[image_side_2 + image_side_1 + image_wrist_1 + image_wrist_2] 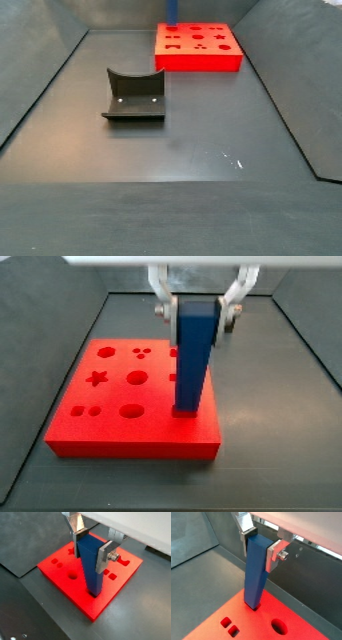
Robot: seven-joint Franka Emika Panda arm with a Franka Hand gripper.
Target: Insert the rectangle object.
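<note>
Already standing upright with its lower end just above a slot near the edge of the red block with shaped holes [120, 406], tall smooth blue rectangular bar [195, 356], pincer [198, 308] clamping its top, not yet seated, needing lowering in and releasing.
</note>
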